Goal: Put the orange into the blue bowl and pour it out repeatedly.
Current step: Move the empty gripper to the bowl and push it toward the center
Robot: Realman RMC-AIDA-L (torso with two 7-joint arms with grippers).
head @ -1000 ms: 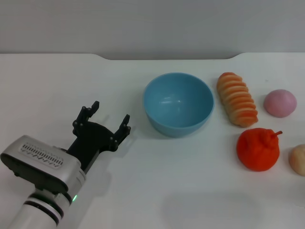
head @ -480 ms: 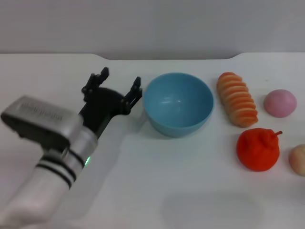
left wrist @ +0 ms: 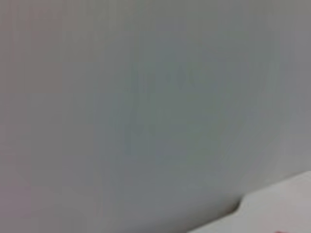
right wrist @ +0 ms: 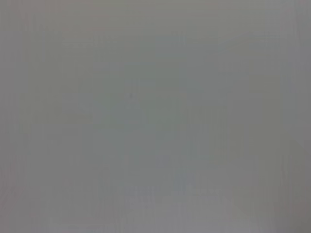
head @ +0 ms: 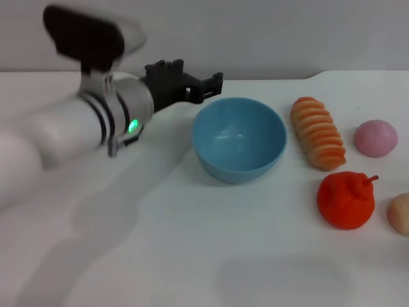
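The blue bowl (head: 239, 138) stands upright and holds nothing, at the middle of the white table (head: 192, 256). The orange (head: 346, 199), red-orange and lumpy with a small stem, rests on the table to the bowl's front right. My left gripper (head: 188, 80) is raised above the table just behind the bowl's far-left rim, its black fingers open and holding nothing. The left wrist view shows only the grey wall and a corner of the table. My right gripper is out of view; its wrist view shows plain grey.
A ridged pale-orange loaf (head: 317, 132) lies right of the bowl. A pink ball (head: 376, 137) sits farther right. A tan ball (head: 400, 213) is at the right edge beside the orange. The table's far edge meets a grey wall.
My left arm has swung up and away from the table's front left toward the far side, ending raised behind the bowl's left rim. The bowl and fruit have not moved.
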